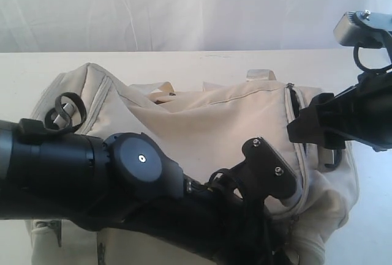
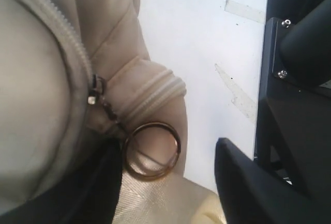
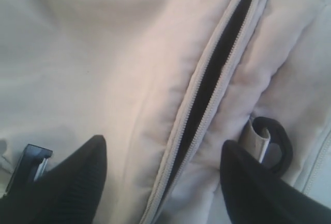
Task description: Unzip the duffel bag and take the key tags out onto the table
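Exterior view: duffel bag (image 1: 208,118) lying on desk (image 1: 184,63), centre to lower frame, long axis left to right. Zipper (image 3: 192,94) near right end, running top to bottom, parted to a dark slit. Right jaws spread wide astride slit, gripping nothing. Left jaws wide, empty, brass pull ring (image 2: 147,174) between them.

A: Where can you get into the bag (image 1: 202,115)?
B: Only through the zip slit (image 3: 217,74). It gapes narrowly, dark inside, with teeth close on both sides.
A: What stands in your way?
B: The left arm (image 1: 141,161) lies across the bag's front, and a black D-ring (image 3: 279,144) sits just beside the slit.
A: Any free room?
B: You have bare table (image 2: 207,43) beside the bag's end.
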You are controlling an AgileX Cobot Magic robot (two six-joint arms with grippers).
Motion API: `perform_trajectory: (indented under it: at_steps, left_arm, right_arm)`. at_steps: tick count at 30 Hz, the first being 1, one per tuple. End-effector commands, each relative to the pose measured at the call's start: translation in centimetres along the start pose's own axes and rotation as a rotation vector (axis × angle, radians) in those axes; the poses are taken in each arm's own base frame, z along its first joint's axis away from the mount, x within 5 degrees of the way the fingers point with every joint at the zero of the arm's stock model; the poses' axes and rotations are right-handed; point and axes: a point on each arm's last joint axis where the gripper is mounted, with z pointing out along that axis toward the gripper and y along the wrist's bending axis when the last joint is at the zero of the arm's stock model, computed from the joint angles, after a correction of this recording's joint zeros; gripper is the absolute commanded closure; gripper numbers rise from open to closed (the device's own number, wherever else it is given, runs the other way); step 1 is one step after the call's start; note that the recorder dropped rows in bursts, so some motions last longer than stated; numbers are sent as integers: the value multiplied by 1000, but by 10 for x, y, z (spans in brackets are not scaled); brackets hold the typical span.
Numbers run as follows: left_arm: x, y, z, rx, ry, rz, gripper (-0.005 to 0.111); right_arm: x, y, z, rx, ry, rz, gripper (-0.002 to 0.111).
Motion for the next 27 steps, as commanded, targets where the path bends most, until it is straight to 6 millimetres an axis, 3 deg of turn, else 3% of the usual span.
perform_trajectory:
  at_steps: [1, 11, 19, 27]
  left_arm:
    - [3, -3, 6, 35, 12, -37, 50]
    - [3, 0, 9, 18, 0, -83, 74]
    - [1, 2, 9, -1, -16, -111, 107]
    - [-7, -5, -4, 26, -49, -88, 107]
  right_arm:
    - [-1, 1, -1, -1, -9, -9, 49]
    - [-1, 0, -1, 0, -9, -13, 49]
    - [-1, 0, -1, 2, -8, -16, 49]
    - [-1, 0, 0, 6, -11, -18, 49]
